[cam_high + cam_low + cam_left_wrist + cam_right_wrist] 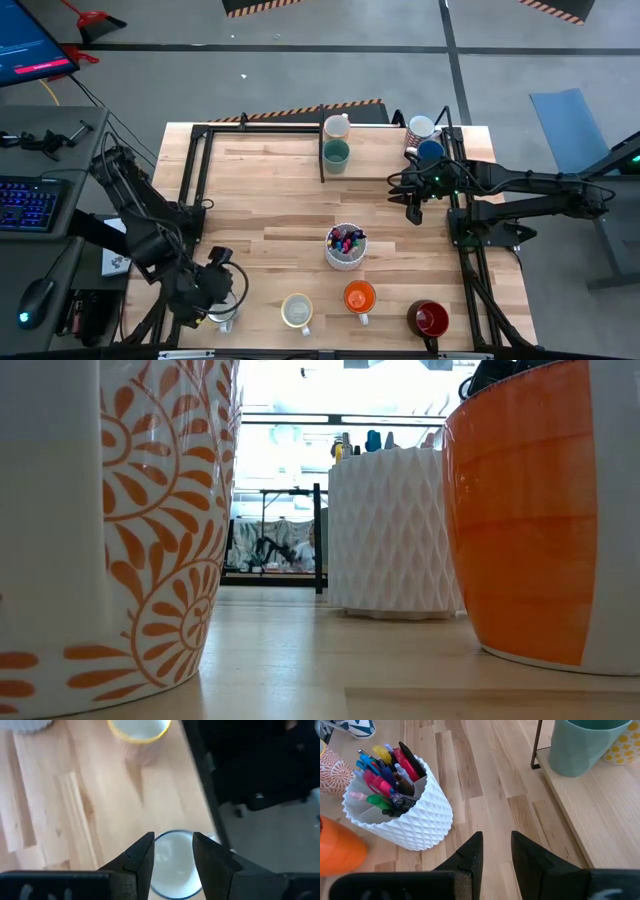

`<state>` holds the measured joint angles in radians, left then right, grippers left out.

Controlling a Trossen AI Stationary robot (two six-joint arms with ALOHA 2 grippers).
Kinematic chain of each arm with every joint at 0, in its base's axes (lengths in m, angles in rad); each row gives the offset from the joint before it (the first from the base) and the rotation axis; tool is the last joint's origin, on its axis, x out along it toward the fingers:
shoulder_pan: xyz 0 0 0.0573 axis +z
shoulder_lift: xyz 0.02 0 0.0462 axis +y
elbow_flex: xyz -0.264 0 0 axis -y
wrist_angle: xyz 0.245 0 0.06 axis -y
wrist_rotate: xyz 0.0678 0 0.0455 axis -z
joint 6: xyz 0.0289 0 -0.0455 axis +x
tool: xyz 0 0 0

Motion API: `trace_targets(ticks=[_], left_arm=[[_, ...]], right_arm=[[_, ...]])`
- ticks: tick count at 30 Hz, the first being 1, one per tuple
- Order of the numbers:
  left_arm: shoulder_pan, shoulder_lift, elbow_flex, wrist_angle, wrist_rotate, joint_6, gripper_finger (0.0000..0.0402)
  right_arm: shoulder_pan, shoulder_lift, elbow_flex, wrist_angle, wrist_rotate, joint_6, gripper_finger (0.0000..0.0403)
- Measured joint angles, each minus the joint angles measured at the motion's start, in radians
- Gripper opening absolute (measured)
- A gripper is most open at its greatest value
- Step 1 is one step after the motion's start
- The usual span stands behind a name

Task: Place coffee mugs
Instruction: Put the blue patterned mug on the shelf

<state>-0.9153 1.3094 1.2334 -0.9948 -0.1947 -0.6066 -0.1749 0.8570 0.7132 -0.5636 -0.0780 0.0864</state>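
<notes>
Four mugs are lined along the near table edge – a white mug [222, 316], a yellow mug [297, 311], an orange mug [359, 297] and a red mug [429, 319]. The left gripper [222, 290] is poised over the white one, jaws apart well above its rim, seemingly for a grasp. The right gripper [413, 210] hangs empty beside the raised shelf [375, 160] – jaws apart – where more mugs [336, 152] are gathered.

8 coffee mugs [359, 297], 1 white pen cup [345, 246], 2 robot arms [150, 225]
</notes>
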Motion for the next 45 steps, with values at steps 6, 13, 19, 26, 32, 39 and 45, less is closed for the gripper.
trace_targets(ticks=[6, 13, 19, 26, 32, 39, 45], left_arm=[[0.021, 0.0, -0.087, -0.003, 0.004, -0.037, 0.0122], [0.019, 0.0, -0.174, 0.0, 0.09, -0.112, 0.0122], [0.018, -0.001, -0.206, 0.04, 0.104, -0.125, 0.0122], [0.018, 0.0, -0.281, 0.133, 0.108, -0.144, 0.0122], [0.017, 0.008, -0.34, 0.217, 0.108, -0.152, 0.0122], [0.02, 0.044, -0.371, 0.268, 0.107, -0.152, 0.0122], [0.021, 0.085, -0.373, 0.268, 0.104, -0.152, 0.0122]], right_arm=[[0.0, 0.0, 0.0, 0.0, 0.0, 0.0, 0.0081], [0.0, 0.0, 0.0, 0.0, 0.0, 0.0, 0.0081], [0.0, 0.0, 0.0, 0.0, 0.0, 0.0, 0.0081], [0.0, 0.0, 0.0, 0.0, 0.0, 0.0, 0.0081], [0.0, 0.0, 0.0, -0.001, 0.0, -0.001, 0.0081], [0.0, 0.0, 0.0, -0.003, 0.0, -0.001, 0.0081], [0.0, 0.0, 0.0, -0.005, 0.0, -0.001, 0.0081]])
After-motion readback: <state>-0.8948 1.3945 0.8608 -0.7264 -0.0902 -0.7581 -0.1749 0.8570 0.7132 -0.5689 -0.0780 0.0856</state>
